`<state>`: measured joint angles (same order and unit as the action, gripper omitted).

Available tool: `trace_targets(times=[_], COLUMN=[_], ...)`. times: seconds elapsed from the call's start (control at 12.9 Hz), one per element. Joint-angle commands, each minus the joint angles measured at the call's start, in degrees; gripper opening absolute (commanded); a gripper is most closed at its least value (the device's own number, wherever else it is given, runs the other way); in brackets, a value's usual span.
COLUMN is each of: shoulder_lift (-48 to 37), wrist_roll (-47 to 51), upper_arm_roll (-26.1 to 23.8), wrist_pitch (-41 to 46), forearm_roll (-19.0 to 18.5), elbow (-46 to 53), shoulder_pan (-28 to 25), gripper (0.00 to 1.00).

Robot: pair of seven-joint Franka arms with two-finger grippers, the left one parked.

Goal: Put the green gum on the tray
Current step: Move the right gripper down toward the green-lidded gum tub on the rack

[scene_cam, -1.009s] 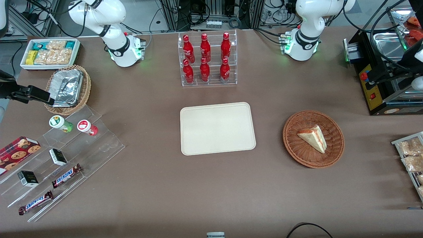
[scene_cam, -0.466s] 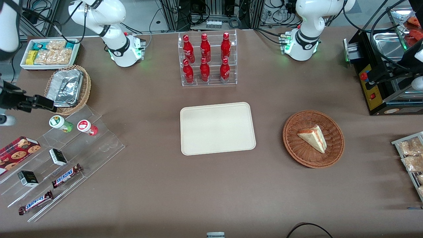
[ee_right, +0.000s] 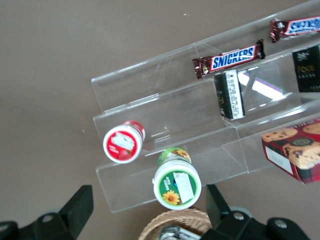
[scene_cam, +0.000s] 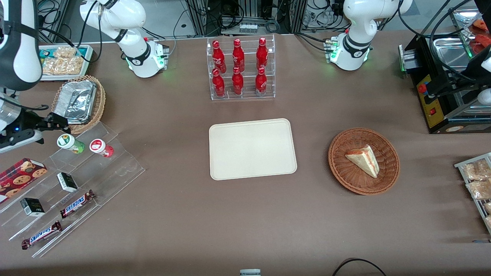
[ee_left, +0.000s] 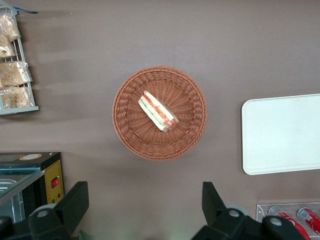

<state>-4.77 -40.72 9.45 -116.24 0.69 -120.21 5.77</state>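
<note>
The green gum (scene_cam: 70, 142) is sitting on the top step of the clear stepped stand (scene_cam: 96, 168), toward the working arm's end of the worktop (scene_cam: 245, 222), with the red gum (scene_cam: 101, 147) just beside it and the foil-lined basket (scene_cam: 78, 103) close by. The gripper (ee_right: 150, 215) is being held above the gum, and in the wrist view its fingers (ee_right: 75, 205) are being kept spread wide, with the white lid sitting roughly between them and nothing pinched. The gum is not being touched yet. The tray (scene_cam: 252, 148) is lying bare at the worktop's middle, well apart from the stand, so the whole carry is judged as left to do. Risks are being judged as follows: the red gum is being crowded so closely that a finger coming down off-centre could knock it over or catch it instead; the basket rim is also being crowded by the gripper, so it could be bumped; the gum's round body could be squeezed out of a shallow pinch and rolled off the step onto the lower shelves.
</note>
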Motion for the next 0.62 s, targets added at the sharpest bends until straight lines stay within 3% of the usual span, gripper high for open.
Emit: trace_targets(times=[0.0, 0.54], shoulder_lift=[-2.7, -0.8], wrist_roll=[-11.9, -18.9], upper_arm_roll=[2.5, 3.6], wrist_pitch=[-4.9, -14.3], forearm_roll=[2.2, 3.2], elbow=[-6.3, -11.0], shoulder_pan=[0.0, 0.1], gripper=[1.0, 1.0])
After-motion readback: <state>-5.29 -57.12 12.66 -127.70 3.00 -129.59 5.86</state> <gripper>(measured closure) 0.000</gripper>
